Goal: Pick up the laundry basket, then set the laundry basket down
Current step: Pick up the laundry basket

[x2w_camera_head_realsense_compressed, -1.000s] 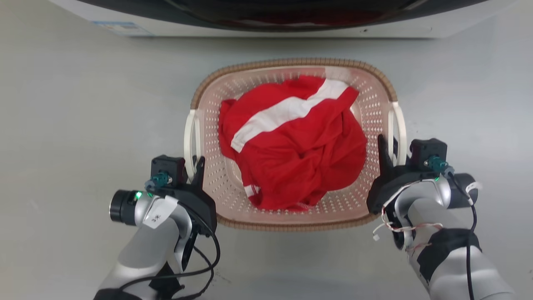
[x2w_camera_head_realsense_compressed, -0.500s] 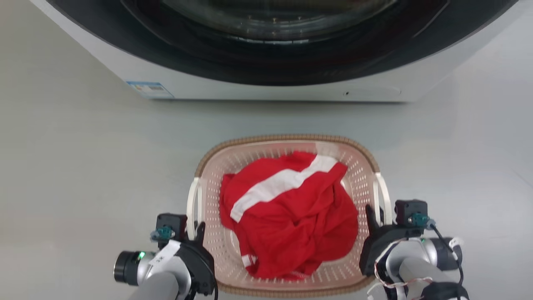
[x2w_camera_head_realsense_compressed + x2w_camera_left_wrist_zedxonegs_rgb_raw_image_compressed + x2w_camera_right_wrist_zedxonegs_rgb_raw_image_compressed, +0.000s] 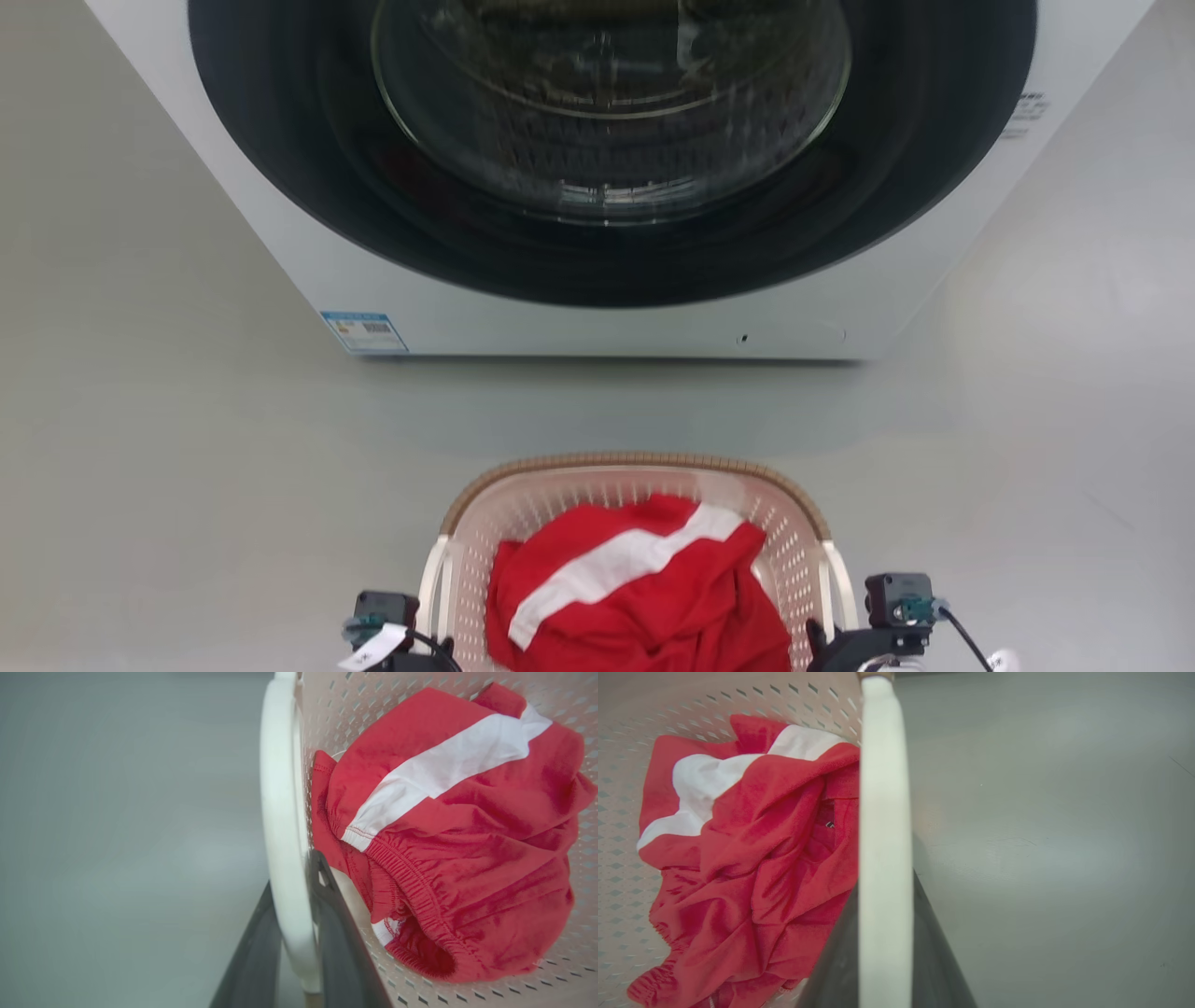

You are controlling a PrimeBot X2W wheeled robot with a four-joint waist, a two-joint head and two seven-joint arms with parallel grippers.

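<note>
The laundry basket (image 3: 635,464), pale pink and perforated with a brown woven-look rim, sits at the bottom middle of the head view. A crumpled red garment (image 3: 644,597) with a white stripe lies in it. My left gripper (image 3: 439,649) is at the basket's white left handle (image 3: 431,588), and my right gripper (image 3: 826,644) is at the white right handle (image 3: 837,588). In the left wrist view my left gripper (image 3: 293,870) is shut on the white handle (image 3: 280,788), one dark finger on each side. In the right wrist view my right gripper (image 3: 885,882) clamps the other handle (image 3: 883,765) the same way. I cannot tell whether the basket touches the floor.
A white front-loading washing machine (image 3: 373,280) with a dark round glass door (image 3: 607,103) stands just beyond the basket. Grey floor (image 3: 168,485) spreads to both sides and lies between the basket and the machine.
The head camera has tilted up: the washing machine now takes up the upper half and the basket has slid to the bottom edge. Both grippers stay at the handles.
</note>
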